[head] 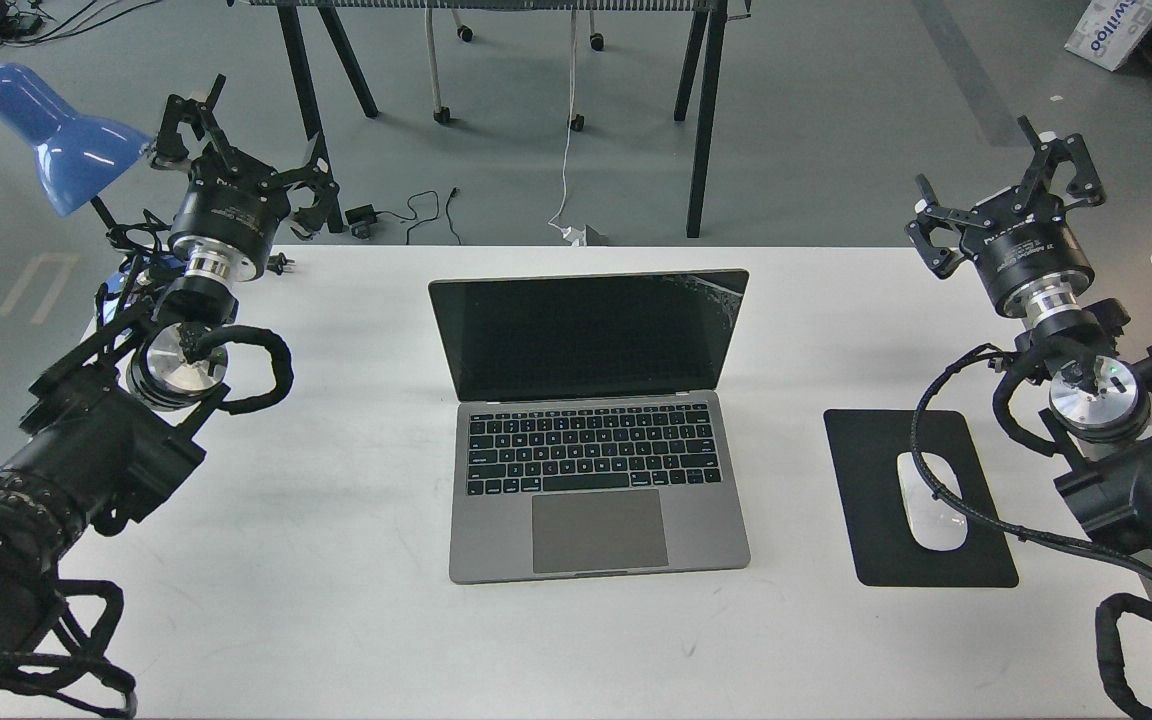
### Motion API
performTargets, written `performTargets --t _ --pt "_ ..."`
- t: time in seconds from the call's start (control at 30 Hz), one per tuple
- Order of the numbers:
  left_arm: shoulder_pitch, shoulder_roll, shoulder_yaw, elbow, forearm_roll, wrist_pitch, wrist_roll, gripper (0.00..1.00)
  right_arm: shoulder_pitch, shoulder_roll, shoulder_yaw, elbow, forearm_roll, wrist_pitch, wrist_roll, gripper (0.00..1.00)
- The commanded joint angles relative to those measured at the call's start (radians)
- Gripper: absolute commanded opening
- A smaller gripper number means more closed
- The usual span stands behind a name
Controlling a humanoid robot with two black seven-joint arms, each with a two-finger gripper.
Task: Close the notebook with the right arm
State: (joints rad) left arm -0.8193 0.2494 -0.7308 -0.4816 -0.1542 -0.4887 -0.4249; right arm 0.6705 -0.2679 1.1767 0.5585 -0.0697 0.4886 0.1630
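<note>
The notebook (596, 420), a space-grey laptop, lies open in the middle of the white table (336, 560), its black screen upright and facing me. My right arm (1096, 400) comes in from the right edge, well to the right of the notebook. Its gripper (1006, 190) is raised near the table's far right corner, fingers spread open and holding nothing. My left gripper (236, 150) is lifted at the far left corner, fingers spread open and empty too. Neither gripper touches the notebook.
A black mouse pad (916, 500) with a white mouse (931, 500) lies right of the notebook, under the right arm's cable. A blue desk lamp (56, 135) stands at the far left behind the left gripper. Trestle legs and cables stand on the floor beyond the table.
</note>
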Motion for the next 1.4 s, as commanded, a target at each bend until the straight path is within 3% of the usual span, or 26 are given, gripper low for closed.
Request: performTargets --t 0.0,0.33,0.57,0.7,0.9,1.1,1.37 --pt "-0.001 0.001 0.001 0.000 0.002 0.000 0.000 1.00 0.000 -0.008 0.000 0.000 0.001 0.000 -0.002 1.00" --pt "0.000 0.002 0.001 0.000 0.002 0.000 0.000 1.00 0.060 0.038 -0.026 -0.023 -0.004 -0.013 -0.002 1.00" --pt "0.000 0.002 0.001 0.000 0.002 0.000 0.000 1.00 0.210 0.185 -0.163 -0.184 -0.002 -0.013 0.007 1.00" --pt "0.000 0.002 0.001 0.000 0.002 0.000 0.000 1.00 0.230 0.268 -0.201 -0.195 -0.002 -0.015 0.009 1.00" --pt "0.000 0.002 0.001 0.000 0.002 0.000 0.000 1.00 0.230 0.268 -0.247 -0.192 -0.002 -0.015 0.009 1.00" --pt "0.000 0.002 0.001 0.000 0.002 0.000 0.000 1.00 0.215 0.268 -0.285 -0.134 -0.001 -0.013 0.001 1.00" --pt "0.000 0.002 0.001 0.000 0.002 0.000 0.000 1.00 0.107 0.254 -0.365 0.066 -0.001 -0.031 -0.007 1.00"
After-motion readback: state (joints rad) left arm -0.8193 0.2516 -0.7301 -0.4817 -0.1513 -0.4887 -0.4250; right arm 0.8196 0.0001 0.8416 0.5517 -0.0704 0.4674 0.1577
